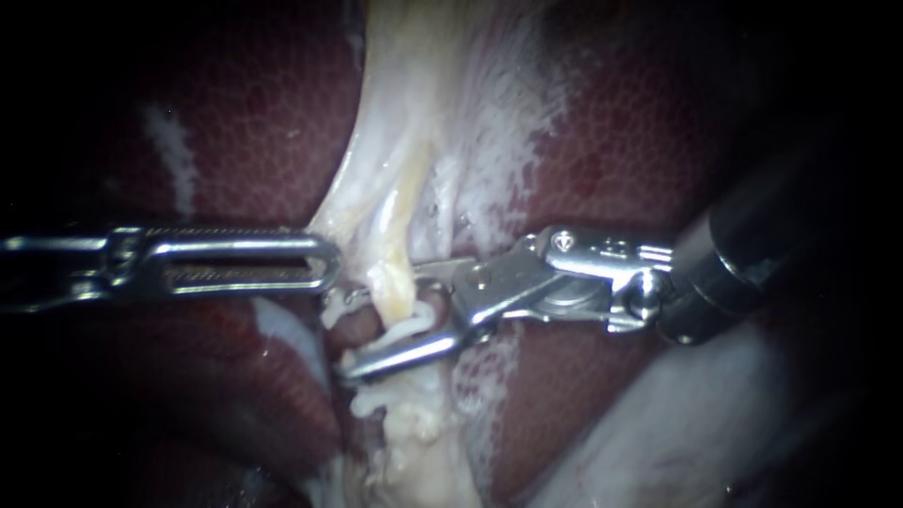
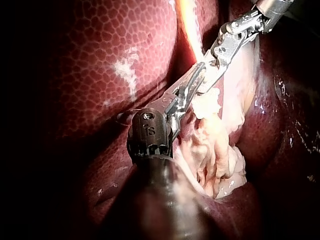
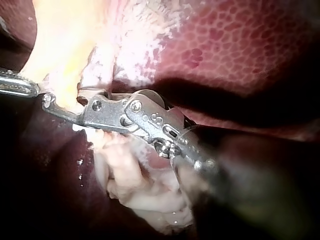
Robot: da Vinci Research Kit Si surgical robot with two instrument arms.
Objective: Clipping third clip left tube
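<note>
A pale yellowish tube (image 1: pixel 397 235) runs down between lobes of dark red liver (image 1: pixel 254 113). My right instrument (image 1: pixel 386 320) comes in from the right, its jaws open and straddling the tube. One jaw passes behind the tube and the long lower jaw lies across its front. A white clip (image 1: pixel 416 325) sits on the tube between these jaws. My left instrument (image 1: pixel 329 263) has slotted jaws, shut on the edge of the pale tissue (image 1: pixel 343 212) beside the tube. In the right wrist view the right instrument (image 3: pixel 65 100) lies across pale tissue. The left wrist view shows both tips meeting, the left instrument (image 2: pixel 200 72) against my right one.
Ragged whitish tissue (image 1: pixel 414 433) hangs below the jaws, with white bits at its edge. A smooth pale mass (image 1: pixel 677 433) fills the lower right. Liver (image 2: pixel 100 60) closes in on both sides of the narrow cleft.
</note>
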